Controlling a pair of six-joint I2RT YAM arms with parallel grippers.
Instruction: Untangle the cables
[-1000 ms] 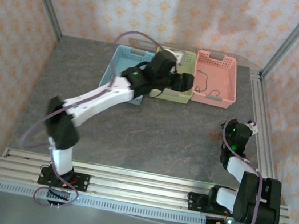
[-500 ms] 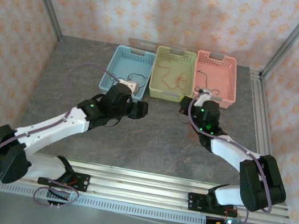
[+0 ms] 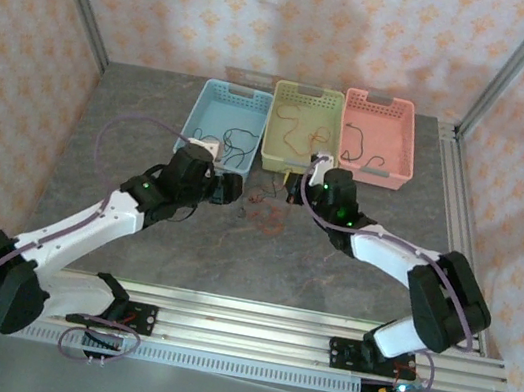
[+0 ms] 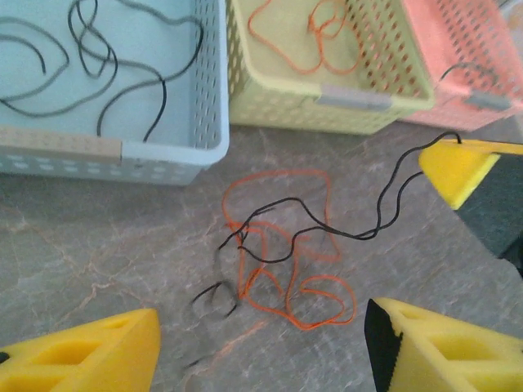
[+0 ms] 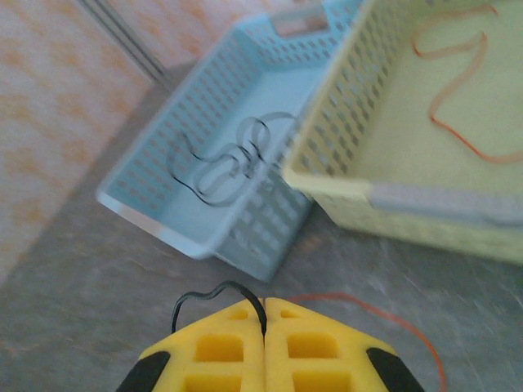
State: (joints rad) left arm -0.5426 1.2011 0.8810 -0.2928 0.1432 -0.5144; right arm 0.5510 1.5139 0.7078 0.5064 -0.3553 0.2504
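Cables [image 4: 278, 253] tangled outside | blue basket [image 4: 211, 106]: black wires [image 4: 106, 61] | yellow basket [image 4: 278, 106]: orange wire [image 4: 270, 45]

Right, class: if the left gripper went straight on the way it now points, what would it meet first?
Probably the tangle of orange and black cables lying on the table just ahead of the open left gripper, though depth is hard to judge.
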